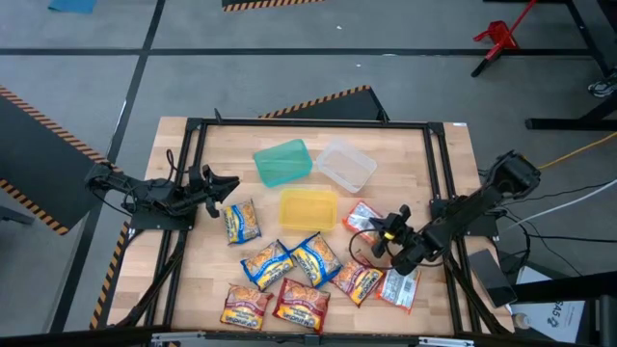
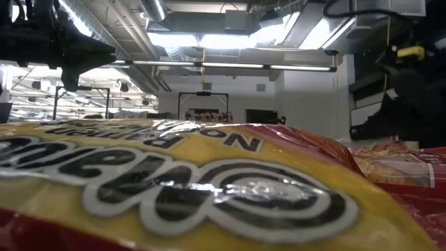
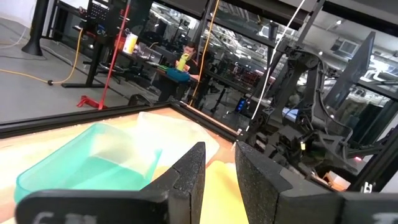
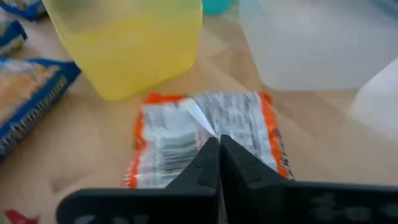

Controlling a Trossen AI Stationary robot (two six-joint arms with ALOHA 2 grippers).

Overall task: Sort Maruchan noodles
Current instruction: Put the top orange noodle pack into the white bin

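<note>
Maruchan noodles [image 1: 289, 280] beside teal [image 1: 282, 161], yellow [image 1: 308, 208], clear containers [image 1: 346, 164].

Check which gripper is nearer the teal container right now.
Left. The left gripper hangs just off the teal container, toward the table's left edge. The right gripper is farther away, past the yellow container, fingers shut at an orange packet.

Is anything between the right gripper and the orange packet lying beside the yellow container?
Nothing visible. The right gripper is shut directly at the near edge of the orange packet, which lies face down just short of the yellow container; whether it has pinched the wrapper cannot be told.
</note>
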